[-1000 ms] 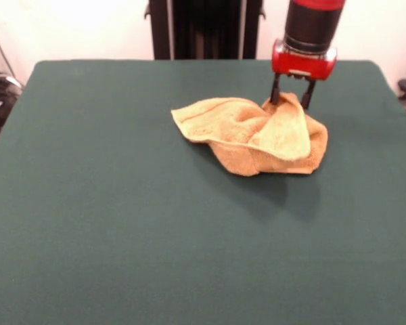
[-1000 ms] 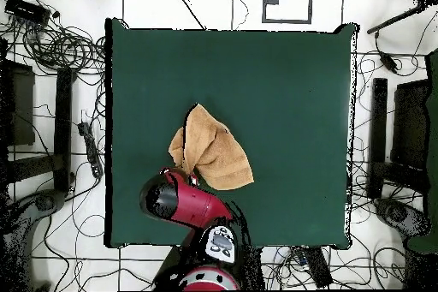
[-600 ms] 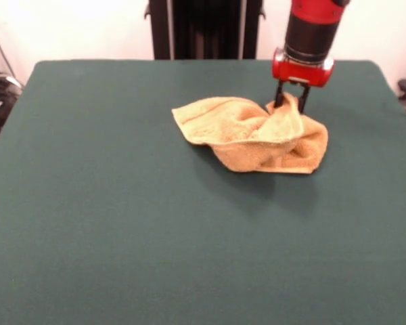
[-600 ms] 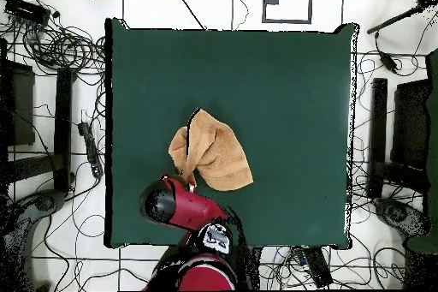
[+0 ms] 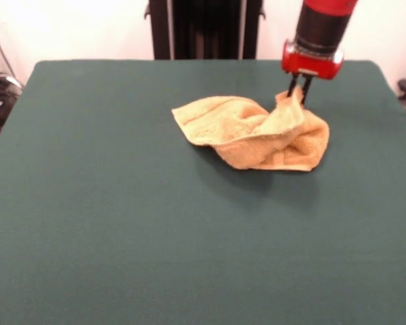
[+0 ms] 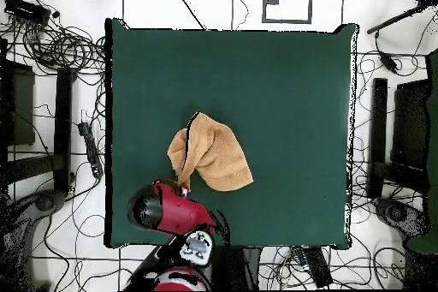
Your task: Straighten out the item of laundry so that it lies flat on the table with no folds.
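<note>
towel (image 5: pixel 257 132): nubby terry cloth, matt | table (image 5: pixel 122 223): felt-like cloth, matt

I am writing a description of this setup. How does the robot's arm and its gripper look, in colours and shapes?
The arm is a thick round cylinder, red with a black band, ending in a red block. Below the block the gripper has two thin black fingers. From above, the arm appears as a rounded red body with a black circular end.

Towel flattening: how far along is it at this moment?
Nothing looks finished: the towel is bunched, one layer folded over another, on the table. In hand: the gripper is shut on the towel's raised far corner, lifting it slightly. Left to do: draw that corner out to open the fold, then flatten the remaining wrinkles.
</note>
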You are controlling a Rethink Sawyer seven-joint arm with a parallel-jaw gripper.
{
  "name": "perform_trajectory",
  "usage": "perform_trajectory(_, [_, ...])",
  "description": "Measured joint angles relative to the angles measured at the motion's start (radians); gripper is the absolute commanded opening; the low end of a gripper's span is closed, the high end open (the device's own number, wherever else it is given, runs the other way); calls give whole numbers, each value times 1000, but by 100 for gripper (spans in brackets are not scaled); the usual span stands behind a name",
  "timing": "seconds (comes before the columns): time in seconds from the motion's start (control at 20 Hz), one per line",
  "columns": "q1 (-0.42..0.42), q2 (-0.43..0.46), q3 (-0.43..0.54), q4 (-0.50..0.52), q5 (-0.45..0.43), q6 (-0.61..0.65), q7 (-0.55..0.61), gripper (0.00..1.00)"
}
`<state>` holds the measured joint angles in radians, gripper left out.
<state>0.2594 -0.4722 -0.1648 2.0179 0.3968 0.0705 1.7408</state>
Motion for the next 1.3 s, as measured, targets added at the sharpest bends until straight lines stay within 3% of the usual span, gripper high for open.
perform_trajectory(0.3, [71, -86, -67, -40, 1, 207, 0, 0])
perform_trajectory(0.6, [42, -158, -93, -120, 0, 382, 0, 0])
perform_trajectory(1.0, [-91, -188, -71, -185, -11, 384, 0, 0])
perform_trajectory(1.3, [-183, -205, -53, -186, -74, 362, 0, 0])
